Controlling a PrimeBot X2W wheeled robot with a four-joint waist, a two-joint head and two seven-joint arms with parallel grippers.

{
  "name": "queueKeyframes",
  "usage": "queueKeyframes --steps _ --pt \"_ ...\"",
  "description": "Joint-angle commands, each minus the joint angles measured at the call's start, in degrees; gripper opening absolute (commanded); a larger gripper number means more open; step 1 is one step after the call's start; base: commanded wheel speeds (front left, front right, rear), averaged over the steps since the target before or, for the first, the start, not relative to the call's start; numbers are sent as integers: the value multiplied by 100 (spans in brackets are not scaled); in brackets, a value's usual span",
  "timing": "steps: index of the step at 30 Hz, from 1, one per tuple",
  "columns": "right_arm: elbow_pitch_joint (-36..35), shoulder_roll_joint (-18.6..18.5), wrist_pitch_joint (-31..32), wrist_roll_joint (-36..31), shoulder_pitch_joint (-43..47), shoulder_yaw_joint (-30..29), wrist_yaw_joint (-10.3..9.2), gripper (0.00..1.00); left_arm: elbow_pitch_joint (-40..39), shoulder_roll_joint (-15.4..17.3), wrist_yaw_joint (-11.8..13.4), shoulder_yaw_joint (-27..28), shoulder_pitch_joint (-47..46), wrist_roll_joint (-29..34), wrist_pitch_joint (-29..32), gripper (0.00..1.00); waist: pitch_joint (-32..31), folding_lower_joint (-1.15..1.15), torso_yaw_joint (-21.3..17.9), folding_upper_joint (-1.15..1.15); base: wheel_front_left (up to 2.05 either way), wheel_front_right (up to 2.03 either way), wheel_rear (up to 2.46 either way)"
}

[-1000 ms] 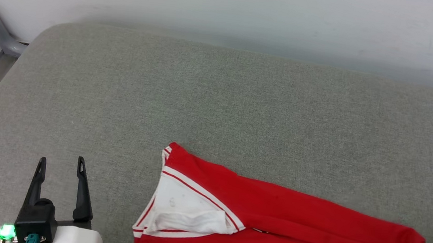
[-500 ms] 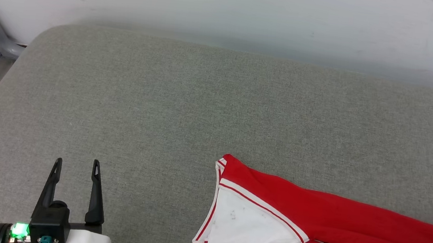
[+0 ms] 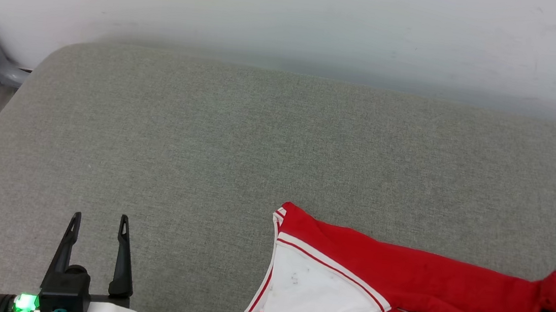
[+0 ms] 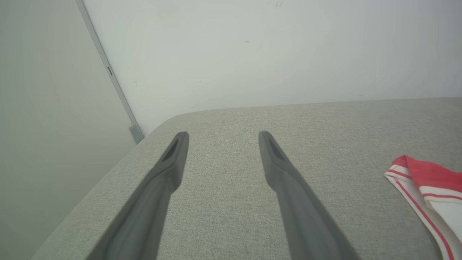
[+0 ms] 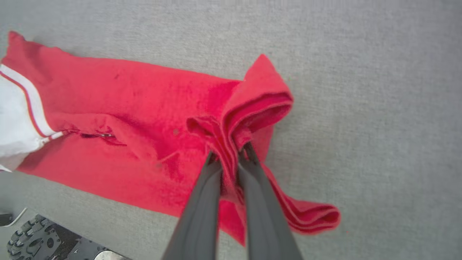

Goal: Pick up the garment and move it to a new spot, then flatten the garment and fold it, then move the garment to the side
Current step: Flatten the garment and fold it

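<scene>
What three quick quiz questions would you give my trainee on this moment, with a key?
1. True or false: the left gripper is open and holds nothing.
2. Multiple choice: what is the right gripper shut on? A) a bunched red fold of the garment; B) the white sleeve; C) nothing.
3. Short answer: what colour is the sleeve on the end of the garment nearest the left gripper?

Key: 1 true; 2 A; 3 white.
</scene>
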Motion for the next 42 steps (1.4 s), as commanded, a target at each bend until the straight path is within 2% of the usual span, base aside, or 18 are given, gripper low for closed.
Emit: queueKeyframes --steps 1,5,9,16,23,32,38,42 --pt "-349 106 122 -4 112 5 -5 0 12 -23 3 13 37 30 -26 100 0 0 1 0 0 0 0" --pt "-1051 326 429 -215 137 174 -5 0 37 -27 -45 -3 -25 37 -26 100 21 0 34 0 0 0 0" --pt "-1537 467 676 -377 -116 580 -5 0 49 -36 -61 -5 -76 42 -26 100 54 0 86 0 0 0 0" --pt "-1768 497 829 -568 -838 1675 -5 0 63 -75 -85 -21 -194 53 -26 100 178 0 216 0 0 0 0" --pt "-1456 534 667 -556 -1869 2861 -5 0 99 -108 -110 -50 -307 57 -26 100 293 0 346 0 0 0 0" --pt "-794 845 415 -545 -3115 4211 -5 0 121 -156 -132 -54 -403 55 -26 100 419 0 478 0 0 0 0" --pt "-200 1125 304 -362 -3668 4782 -5 0 129 -195 -142 -73 -466 57 -26 100 530 0 554 0 0 0 0" --pt "549 1279 261 -300 -4067 5404 -5 0 143 -230 -147 -97 -545 67 -26 100 632 0 626 0 0 0 0"
